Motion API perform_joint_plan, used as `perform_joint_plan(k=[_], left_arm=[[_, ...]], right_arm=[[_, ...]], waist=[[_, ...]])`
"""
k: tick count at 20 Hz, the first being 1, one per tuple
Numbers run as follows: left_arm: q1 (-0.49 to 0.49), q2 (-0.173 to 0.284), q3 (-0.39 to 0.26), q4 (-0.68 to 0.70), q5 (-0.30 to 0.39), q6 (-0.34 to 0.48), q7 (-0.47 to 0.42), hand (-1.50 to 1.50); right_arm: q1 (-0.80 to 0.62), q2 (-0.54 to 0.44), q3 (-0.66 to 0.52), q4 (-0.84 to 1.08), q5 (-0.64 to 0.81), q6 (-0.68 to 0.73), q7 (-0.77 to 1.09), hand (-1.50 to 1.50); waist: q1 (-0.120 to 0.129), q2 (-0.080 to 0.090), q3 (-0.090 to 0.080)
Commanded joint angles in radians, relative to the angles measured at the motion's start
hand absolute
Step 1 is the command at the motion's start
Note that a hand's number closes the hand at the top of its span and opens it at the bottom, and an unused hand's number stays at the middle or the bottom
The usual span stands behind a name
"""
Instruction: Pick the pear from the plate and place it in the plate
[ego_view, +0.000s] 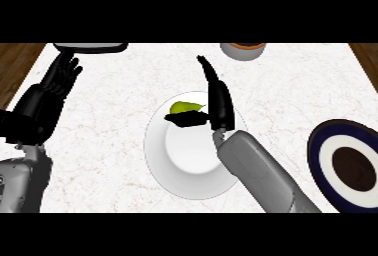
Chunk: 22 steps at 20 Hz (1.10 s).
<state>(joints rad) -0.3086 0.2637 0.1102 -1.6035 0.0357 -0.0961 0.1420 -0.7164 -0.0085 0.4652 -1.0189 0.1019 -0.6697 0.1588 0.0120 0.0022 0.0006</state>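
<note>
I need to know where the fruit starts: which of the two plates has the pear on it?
The plain white plate at the counter's middle holds the green pear, under the right hand. The dark blue-and-white ringed plate at the right edge carries no pear.

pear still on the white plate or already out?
On it. The pear lies at the far part of the white plate, the right hand at it, thumb in front of it; whether lifted, cannot tell.

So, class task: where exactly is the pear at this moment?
In the head view the pear lies near the far rim of the white plate at the counter's middle, just left of the right hand, whose thumb reaches across right in front of it.
</note>
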Motion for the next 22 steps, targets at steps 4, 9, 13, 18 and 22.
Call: perform_joint_plan(k=[4, 9, 13, 18, 22], left_arm=[[-0.042, 0.02, 0.043, 0.089, 0.005, -0.01, -0.022, 0.0], [0.059, 0.0, 0.023, -0.051, 0.007, -0.012, 0.007, 0.0], [0.118, -0.029, 0.002, -0.032, -0.019, -0.02, -0.077, 0.0], [0.066, -0.014, 0.027, 0.001, -0.014, -0.024, -0.041, 0.0], [0.035, -0.02, 0.035, 0.066, -0.031, -0.018, -0.097, 0.0]], right_arm=[[0.18, -0.111, -0.141, -0.169, -0.109, 0.088, -0.128, -1.5], [0.367, -0.254, -0.19, -0.379, -0.158, 0.217, -0.128, -1.5], [0.466, -0.322, -0.244, -0.458, -0.184, 0.307, -0.188, -1.5], [0.532, -0.411, -0.379, -0.444, -0.262, 0.464, -0.263, -1.5], [0.619, -0.442, -0.431, -0.422, -0.276, 0.554, -0.367, -1.5]], waist=[[-0.022, 0.0, 0.0], [-0.019, -0.006, 0.0], [-0.018, -0.004, -0.001], [-0.017, -0.003, -0.001], [-0.017, -0.002, -0.001]])
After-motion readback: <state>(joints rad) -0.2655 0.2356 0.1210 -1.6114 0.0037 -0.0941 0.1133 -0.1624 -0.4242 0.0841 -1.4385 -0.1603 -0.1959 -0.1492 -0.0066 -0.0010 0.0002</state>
